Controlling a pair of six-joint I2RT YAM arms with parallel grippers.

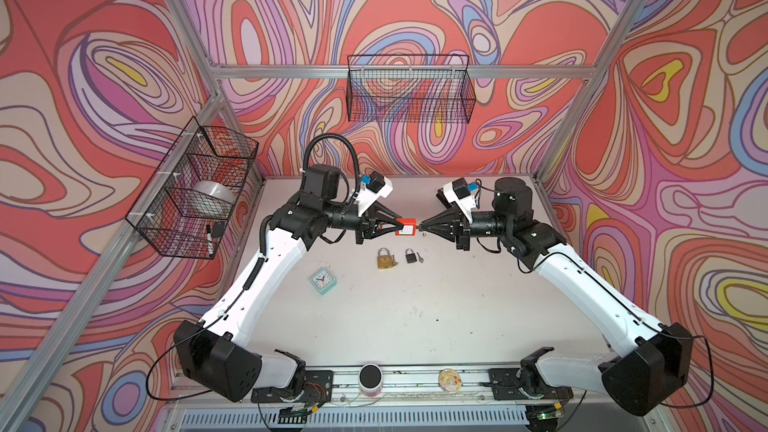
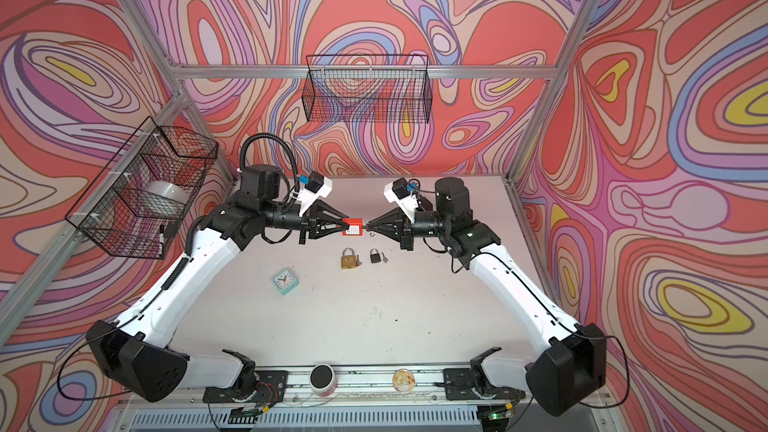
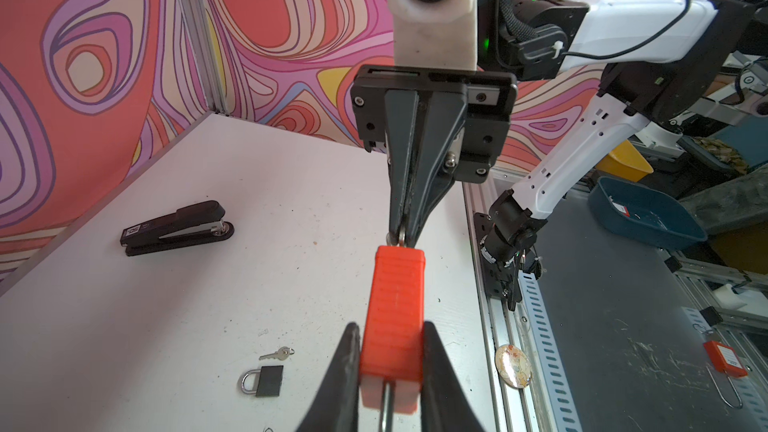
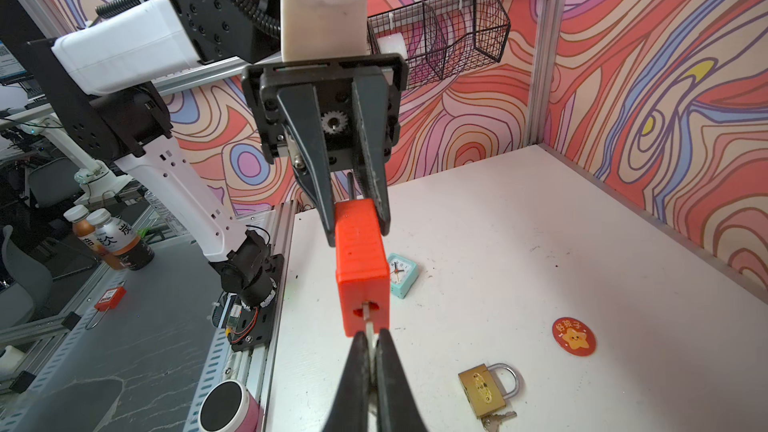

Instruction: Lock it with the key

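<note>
Right wrist view: left gripper [image 4: 357, 230] clamps the orange padlock [image 4: 361, 280] so my right gripper [image 4: 371, 340], pinching the key [image 4: 368, 324] at its tips, can turn it.

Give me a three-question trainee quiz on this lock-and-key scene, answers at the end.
1. True or false: the left gripper grips the red padlock by its body.
2. The right gripper pinches: A) the key in the red padlock; B) a stapler; C) a clock.
3. How many other padlocks lie on the table?
Key: 1 true. 2 A. 3 two: the brass padlock and the black padlock.
</note>
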